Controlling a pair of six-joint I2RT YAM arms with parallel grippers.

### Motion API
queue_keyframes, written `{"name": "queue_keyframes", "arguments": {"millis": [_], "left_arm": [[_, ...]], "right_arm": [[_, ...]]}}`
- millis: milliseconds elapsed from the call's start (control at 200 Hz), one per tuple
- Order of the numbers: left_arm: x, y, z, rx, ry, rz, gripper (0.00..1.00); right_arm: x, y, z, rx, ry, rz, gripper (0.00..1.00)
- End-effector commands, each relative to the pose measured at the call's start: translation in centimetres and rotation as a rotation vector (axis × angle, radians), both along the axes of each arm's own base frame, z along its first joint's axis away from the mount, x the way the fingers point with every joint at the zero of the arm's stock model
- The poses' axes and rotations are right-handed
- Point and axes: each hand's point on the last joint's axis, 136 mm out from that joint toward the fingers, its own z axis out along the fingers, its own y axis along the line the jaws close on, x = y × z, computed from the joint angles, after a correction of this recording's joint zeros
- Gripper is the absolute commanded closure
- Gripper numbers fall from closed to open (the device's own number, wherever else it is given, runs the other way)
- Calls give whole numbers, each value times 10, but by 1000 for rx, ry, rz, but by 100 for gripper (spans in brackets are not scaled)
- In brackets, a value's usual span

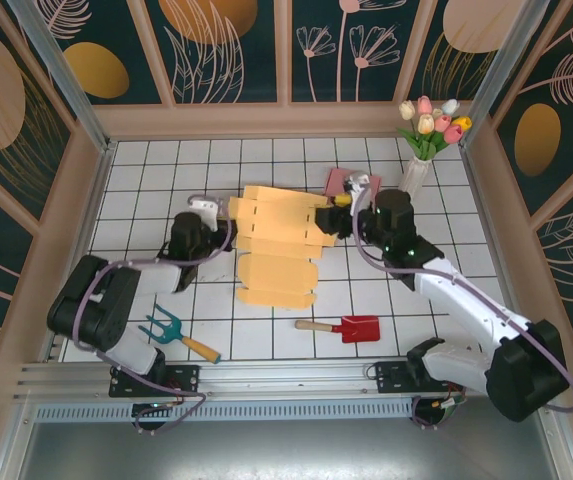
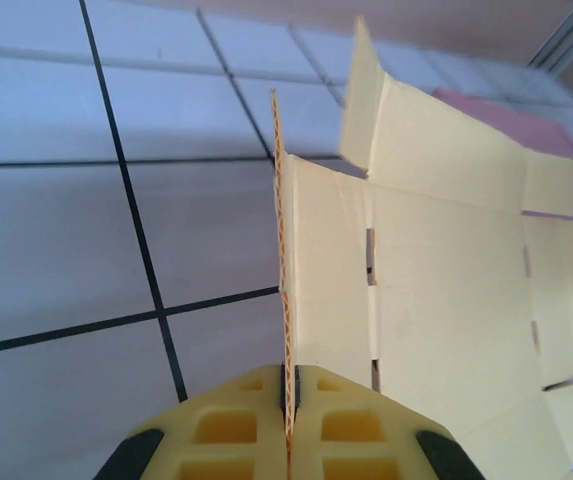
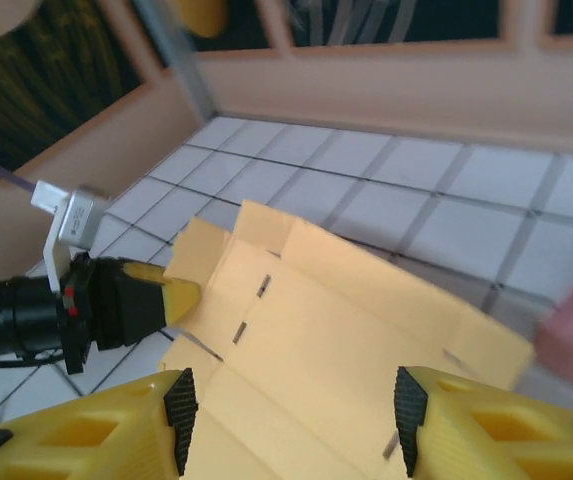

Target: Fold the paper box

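Note:
The paper box is a flat yellow cardboard cutout lying unfolded on the white tiled table. My left gripper is at its left edge. In the left wrist view the yellow fingers are shut on a raised side flap, which stands edge-on between them, with the rest of the box spreading to the right. My right gripper hovers over the box's right edge. It stands open above the cardboard with nothing between its fingers. The left gripper shows across the sheet.
A pink pad lies behind the box's right corner. A white vase of tulips stands at the back right. A red trowel and a teal hand fork lie near the front edge. Wooden walls ring the table.

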Motion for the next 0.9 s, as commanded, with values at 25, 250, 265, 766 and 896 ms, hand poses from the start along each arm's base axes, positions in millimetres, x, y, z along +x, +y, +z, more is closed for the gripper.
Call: {"name": "queue_keyframes", "arguments": {"millis": [25,250,265,766,896], "left_arm": [[-18,9,34,-79,-240,13,100],[-32,2,21,-64,-288,-64,100],[-32,3,20,-65,-295,-61,100],[-37,4,-5,-59,-344,-66,100],[-38,3,-8,-55,-340,-72,100]], "right_arm": [[-23,48,30,-215,-246,345,42],[-26,65,-14,-701,-393,646,41],[-24,64,-17,-728,-395,653,41],[69,51,-97,-1086,-84,719,48],[66,55,-114,-1068,-7,767,49]]}}
